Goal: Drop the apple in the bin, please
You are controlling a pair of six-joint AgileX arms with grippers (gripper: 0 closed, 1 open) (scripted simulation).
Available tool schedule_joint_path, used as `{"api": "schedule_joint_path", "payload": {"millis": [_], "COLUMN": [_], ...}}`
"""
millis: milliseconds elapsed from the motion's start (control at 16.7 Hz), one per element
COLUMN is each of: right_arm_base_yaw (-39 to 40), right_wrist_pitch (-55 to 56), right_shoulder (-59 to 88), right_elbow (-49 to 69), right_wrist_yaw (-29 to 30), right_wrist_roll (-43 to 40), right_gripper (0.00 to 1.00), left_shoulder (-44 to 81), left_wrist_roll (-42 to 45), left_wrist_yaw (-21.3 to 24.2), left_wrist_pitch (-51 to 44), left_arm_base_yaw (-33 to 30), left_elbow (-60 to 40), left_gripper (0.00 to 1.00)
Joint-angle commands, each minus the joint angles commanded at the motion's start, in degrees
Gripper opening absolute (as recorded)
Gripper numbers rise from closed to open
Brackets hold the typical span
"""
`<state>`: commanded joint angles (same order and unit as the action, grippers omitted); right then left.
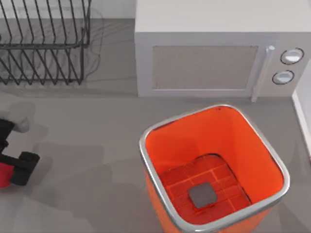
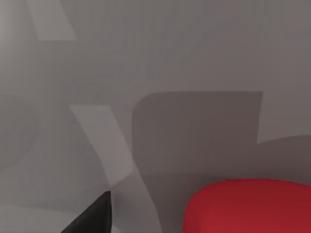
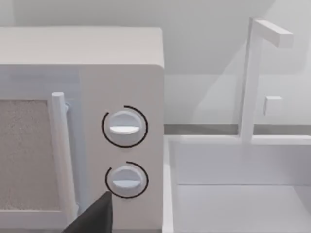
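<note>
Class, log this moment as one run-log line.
left gripper: far left, at apple | bin: right of centre, no apple inside | stage: pre-transfer

Top view overhead, wrist views close, microwave (image 1: 214, 48) shared

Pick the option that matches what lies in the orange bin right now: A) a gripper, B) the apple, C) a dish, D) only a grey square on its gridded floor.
D: in the top view the bin holds just the grey square on its gridded floor, while the apple sits at the table's left edge by the left gripper.
</note>
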<state>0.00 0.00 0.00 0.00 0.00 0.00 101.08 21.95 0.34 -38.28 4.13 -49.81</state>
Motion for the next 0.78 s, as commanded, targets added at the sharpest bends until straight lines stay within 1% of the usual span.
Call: {"api": "schedule_joint_path", "payload": {"millis": [480,540,780], "right_arm_base_yaw": [0.0,0.0,0.0], "right_wrist_pitch": [0.0,0.0,0.0], "right_shoulder": [0.0,0.0,0.0], "right_elbow": [0.0,0.0,0.0], "right_wrist_yaw": [0.0,0.0,0.0], "right_wrist_roll": [0.0,0.0,0.0], "right_gripper": [1.0,1.0,1.0], "left_shoulder": [0.0,0.0,0.0], "left_wrist_roll": [0.0,0.0,0.0], "left_wrist_yaw": [0.0,0.0,0.0], "left_wrist_pitch": [0.0,0.0,0.0], "left_arm_base_yaw": [0.0,0.0,0.0], "left_elbow": [0.0,0.0,0.0], "left_gripper": [0.02,0.0,0.0]}}
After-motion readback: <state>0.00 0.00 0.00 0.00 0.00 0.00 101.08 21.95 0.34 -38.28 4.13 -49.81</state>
